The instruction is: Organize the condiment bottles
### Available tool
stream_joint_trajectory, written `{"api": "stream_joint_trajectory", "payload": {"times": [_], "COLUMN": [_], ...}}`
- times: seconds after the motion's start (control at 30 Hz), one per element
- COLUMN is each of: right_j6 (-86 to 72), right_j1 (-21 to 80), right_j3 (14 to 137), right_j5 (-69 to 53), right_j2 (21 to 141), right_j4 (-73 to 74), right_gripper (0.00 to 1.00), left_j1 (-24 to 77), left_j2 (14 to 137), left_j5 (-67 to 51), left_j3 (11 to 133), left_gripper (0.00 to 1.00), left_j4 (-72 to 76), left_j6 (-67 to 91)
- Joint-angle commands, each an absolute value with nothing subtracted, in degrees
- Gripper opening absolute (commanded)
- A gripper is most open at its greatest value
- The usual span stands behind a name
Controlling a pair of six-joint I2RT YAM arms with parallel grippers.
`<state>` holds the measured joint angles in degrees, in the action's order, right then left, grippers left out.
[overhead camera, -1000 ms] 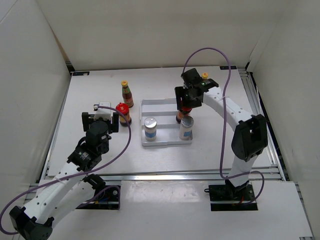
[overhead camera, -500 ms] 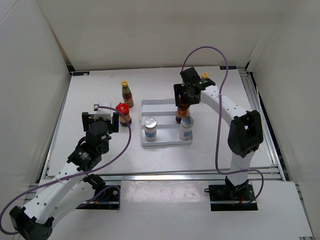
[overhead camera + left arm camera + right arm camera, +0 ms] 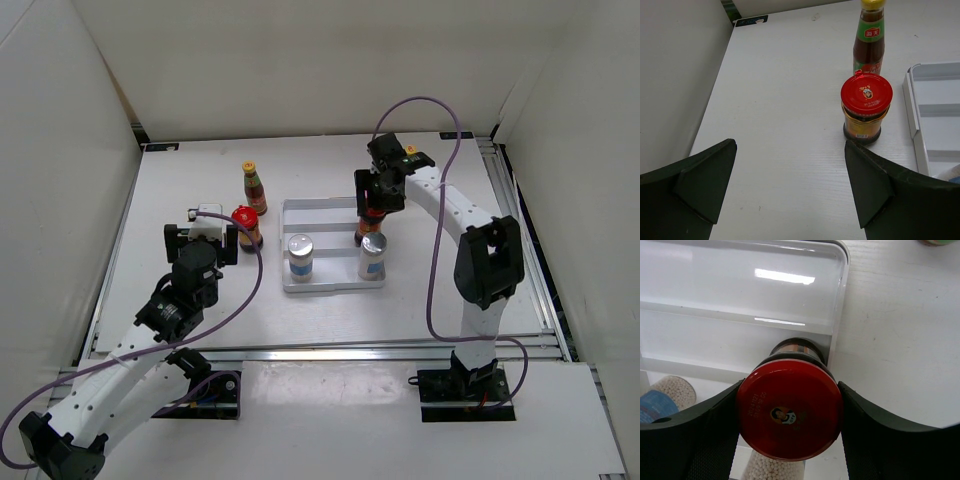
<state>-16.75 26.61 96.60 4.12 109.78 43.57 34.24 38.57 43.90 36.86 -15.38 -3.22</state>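
A tray [image 3: 315, 210] sits mid-bench [image 3: 200, 180]. The left shaker [image 3: 300, 256] and right shaker [image 3: 372, 257] stand in its near part. Left of the tray stands a jar [image 3: 246, 226], with a bottle [image 3: 254, 187] just behind it. A second jar [image 3: 790, 410] is at the tray's right edge, behind the right shaker.

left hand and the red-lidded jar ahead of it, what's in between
Nothing: only bare table lies between the open left hand and the red-lidded jar, clearest in the left wrist view.

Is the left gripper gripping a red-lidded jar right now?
No, the left gripper is open, and the red-lidded jar stands free on the table ahead of it.
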Motion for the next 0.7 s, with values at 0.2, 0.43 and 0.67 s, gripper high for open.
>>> {"api": "stream_joint_trajectory", "payload": {"times": [0.2, 0.43, 0.67], "right_j6": [-17.67, -18.37, -18.98], "right_j1": [26.28, 26.28, 27.42], "right_j3": [99.14, 93.18, 89.3], "right_j5": [2.02, 2.02, 1.49], "right_j2": [109.07, 108.81, 105.29], "right_j4": [42.89, 40.61, 38.94], "right_gripper": [0.09, 0.33, 0.77], "left_j1": [34.37, 34.37, 34.37], "left_j2": [38.67, 38.67, 39.72], "left_j5": [43.15, 42.63, 42.1], "left_j3": [36.74, 36.74, 36.74], "left_gripper": [1.0, 1.0, 1.0], "left_j4": [-14.77, -14.77, -14.77], "left_j6": [-3.43, -3.43, -3.43]}}
